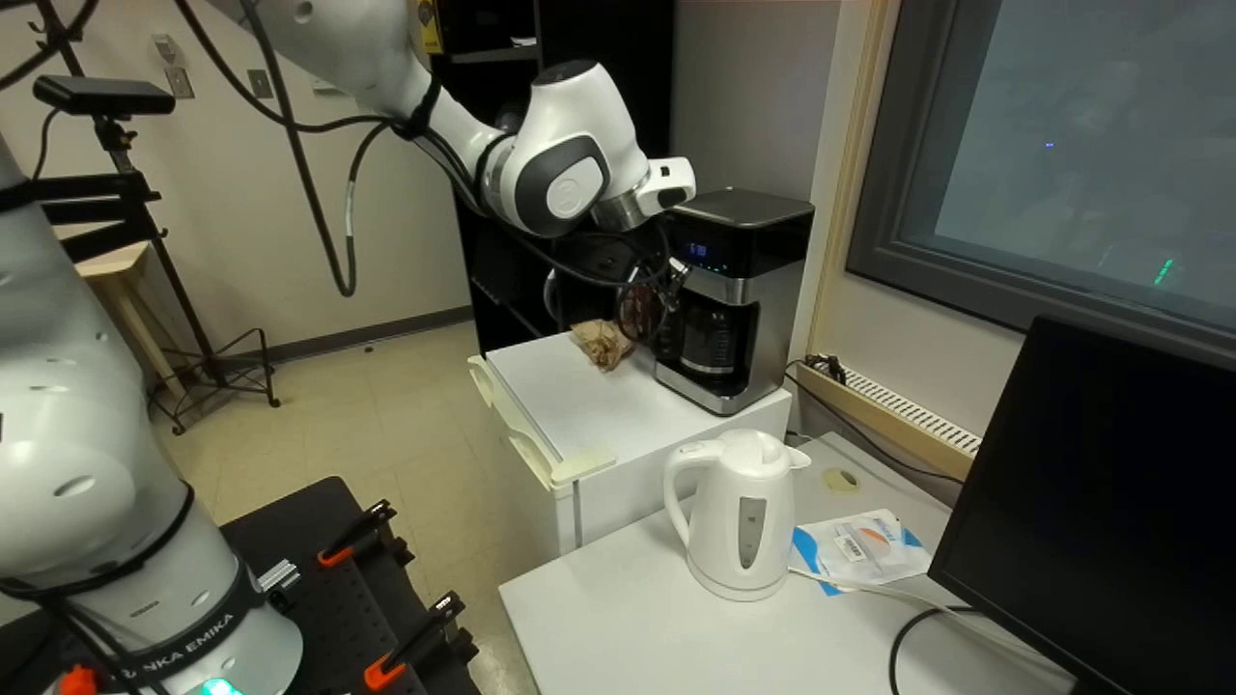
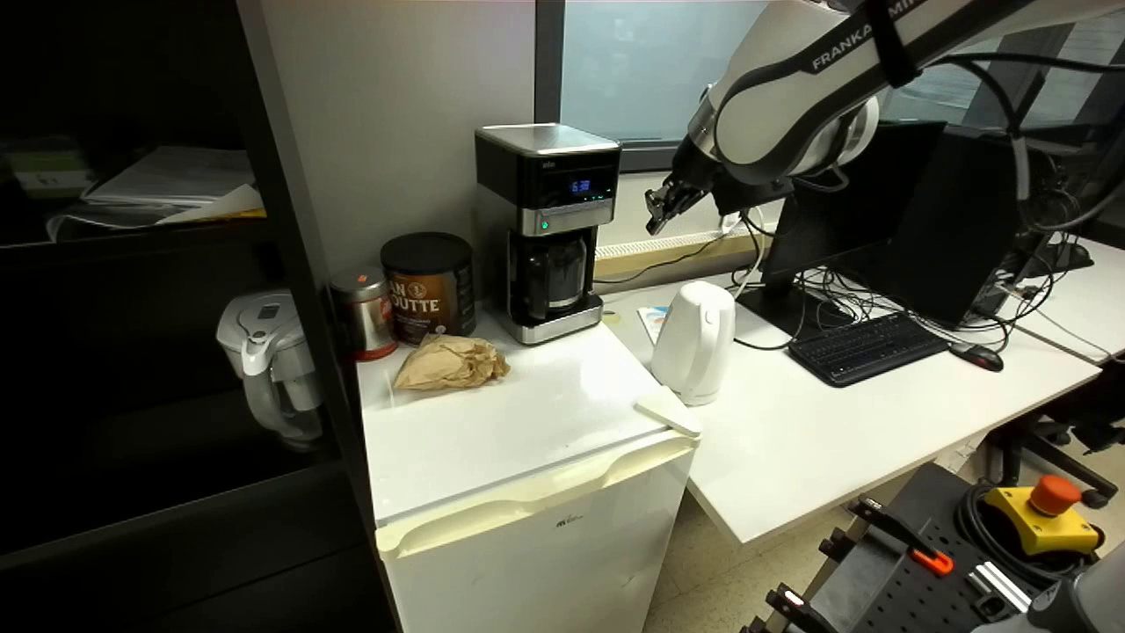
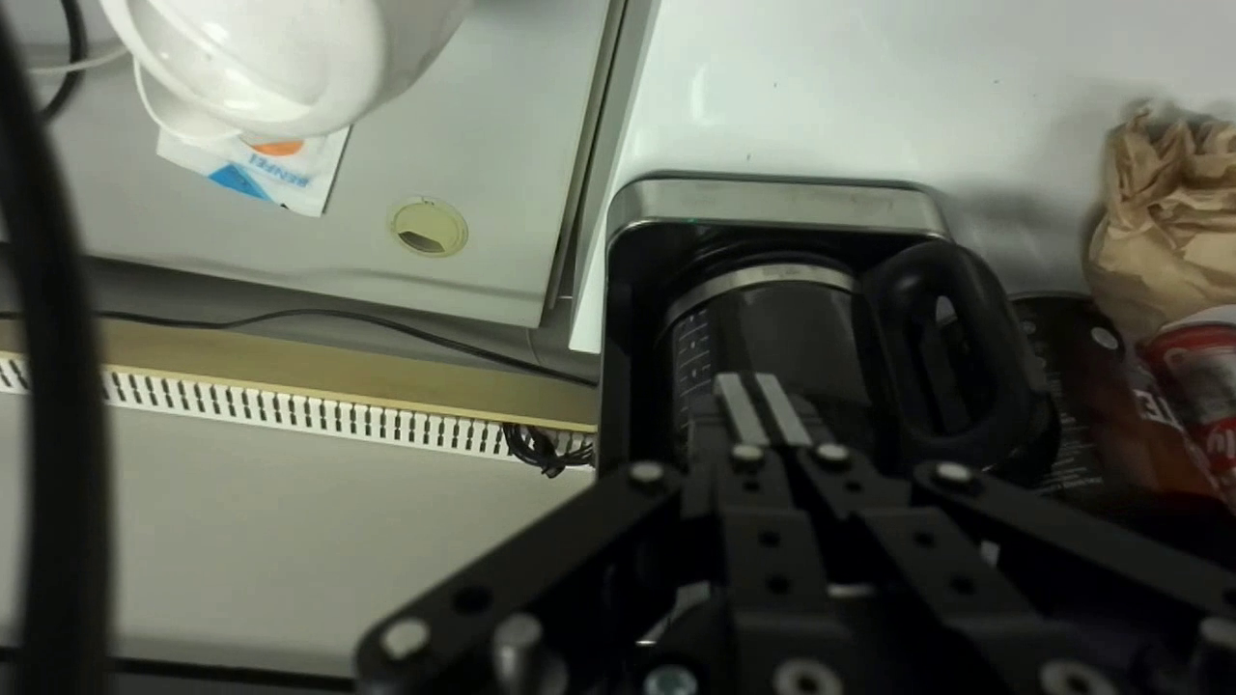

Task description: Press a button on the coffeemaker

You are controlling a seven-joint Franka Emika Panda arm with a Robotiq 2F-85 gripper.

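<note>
I have the pincer pinched narrow, empty, likely to serve as one poking tip for the coffeemaker, upper centre in an exterior view.

In an exterior view, the coffeemaker stands on the fridge, left of the kettle.
</note>
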